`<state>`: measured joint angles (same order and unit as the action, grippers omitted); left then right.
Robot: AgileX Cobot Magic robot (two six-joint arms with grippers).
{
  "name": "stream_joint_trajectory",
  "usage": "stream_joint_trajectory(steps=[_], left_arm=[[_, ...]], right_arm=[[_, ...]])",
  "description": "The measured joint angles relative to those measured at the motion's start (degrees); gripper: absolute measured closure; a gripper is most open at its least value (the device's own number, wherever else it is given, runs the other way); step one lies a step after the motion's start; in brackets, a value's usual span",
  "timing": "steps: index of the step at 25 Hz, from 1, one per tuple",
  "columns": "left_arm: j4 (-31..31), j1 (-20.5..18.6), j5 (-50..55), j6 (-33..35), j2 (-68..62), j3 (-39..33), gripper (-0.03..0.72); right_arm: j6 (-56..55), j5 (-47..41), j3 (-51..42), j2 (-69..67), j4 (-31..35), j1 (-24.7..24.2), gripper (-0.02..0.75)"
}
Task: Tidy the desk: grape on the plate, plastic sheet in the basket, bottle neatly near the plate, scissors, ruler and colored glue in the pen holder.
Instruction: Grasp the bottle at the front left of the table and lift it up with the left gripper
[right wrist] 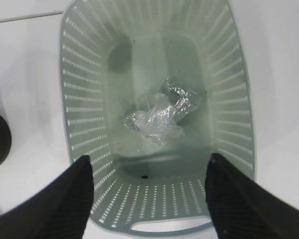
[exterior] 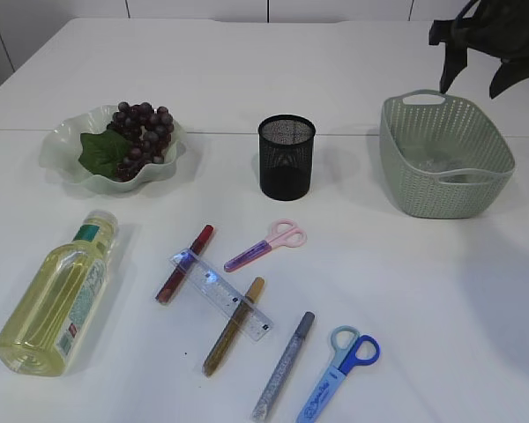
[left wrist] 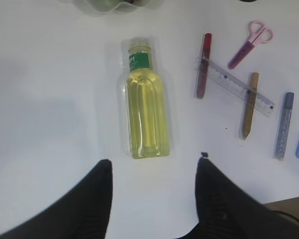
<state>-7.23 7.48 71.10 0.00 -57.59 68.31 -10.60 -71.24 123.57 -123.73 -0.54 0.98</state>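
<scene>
On your left, the grape (exterior: 141, 129) already sits on the plate (exterior: 63, 145), while the bottle (exterior: 57, 295) lies on its side, the left gripper (left wrist: 152, 172) spread and empty above it. At centre, the pen holder (exterior: 286, 157) appears empty: glue sticks (exterior: 234, 325), ruler (exterior: 220, 293), pink scissors (exterior: 266, 245) and blue scissors (exterior: 340, 376) wait on the table. On your right, the plastic sheet (right wrist: 162, 114) rests in the basket (right wrist: 84, 99), the right gripper (right wrist: 148, 174) spread above it.
</scene>
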Motion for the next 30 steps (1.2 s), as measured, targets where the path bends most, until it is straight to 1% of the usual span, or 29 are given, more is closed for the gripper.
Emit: stream_joint_trajectory(steps=[4, 7, 10, 16, 26, 30], left_arm=[[-0.03, 0.00, 0.03, 0.00, 0.00, 0.00, 0.305], [-0.13, 0.00, 0.13, 0.00, 0.00, 0.00, 0.315], [-0.13, 0.00, 0.13, 0.00, 0.00, 0.00, 0.319], [-0.40, 0.00, 0.13, 0.00, 0.00, 0.00, 0.319], [-4.66, 0.00, 0.15, 0.00, 0.00, 0.00, 0.319], [-5.52, 0.00, 0.25, 0.00, 0.00, 0.00, 0.319]], right_arm=[[0.65, 0.00, -0.17, 1.62, 0.54, 0.00, 0.189], [4.59, 0.00, -2.51, 5.23, 3.55, 0.00, 0.189], [6.69, 0.00, -6.90, 10.46, 6.31, 0.00, 0.190], [9.59, -0.09, -19.35, 22.95, 6.50, 0.00, 0.190], [8.76, -0.23, -42.84, 45.77, 6.22, 0.00, 0.190], [8.32, -0.34, -48.78, 53.64, 6.09, 0.00, 0.191]])
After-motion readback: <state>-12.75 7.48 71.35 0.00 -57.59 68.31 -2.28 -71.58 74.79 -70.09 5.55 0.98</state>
